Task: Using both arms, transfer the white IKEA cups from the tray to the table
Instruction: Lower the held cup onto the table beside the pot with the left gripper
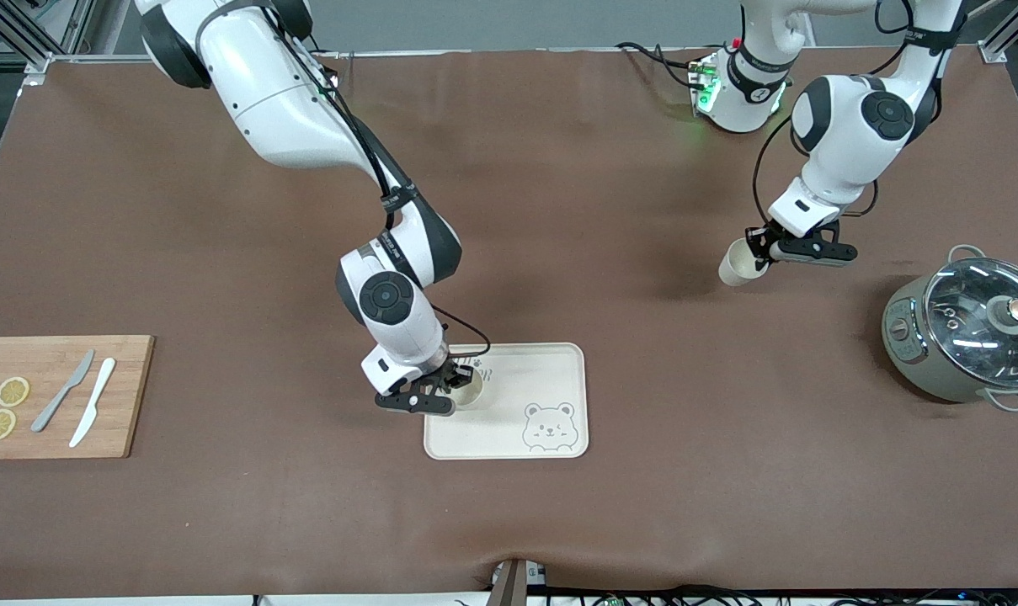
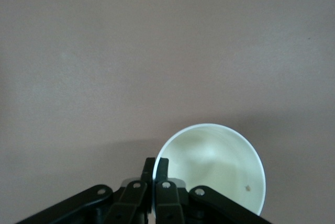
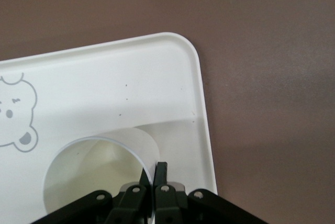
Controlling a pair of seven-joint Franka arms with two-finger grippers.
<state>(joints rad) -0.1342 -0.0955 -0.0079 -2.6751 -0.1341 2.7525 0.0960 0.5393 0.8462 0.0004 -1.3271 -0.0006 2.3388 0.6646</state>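
One white cup (image 1: 472,390) stands on the cream bear-print tray (image 1: 551,370), in the tray's corner toward the right arm's end. My right gripper (image 1: 456,385) is shut on its rim, one finger inside and one outside. The right wrist view shows that cup (image 3: 99,166), the gripper (image 3: 152,174) and the tray (image 3: 131,77). A second white cup (image 1: 738,263) hangs tilted over bare table toward the left arm's end, with my left gripper (image 1: 759,252) shut on its rim. In the left wrist view this cup (image 2: 214,166) sits beside the gripper (image 2: 155,169), brown table below.
A wooden cutting board (image 1: 54,396) with two lemon slices (image 1: 5,407), a grey knife (image 1: 62,391) and a white knife (image 1: 93,401) lies at the right arm's end. A grey pot with a glass lid (image 1: 967,328) stands at the left arm's end.
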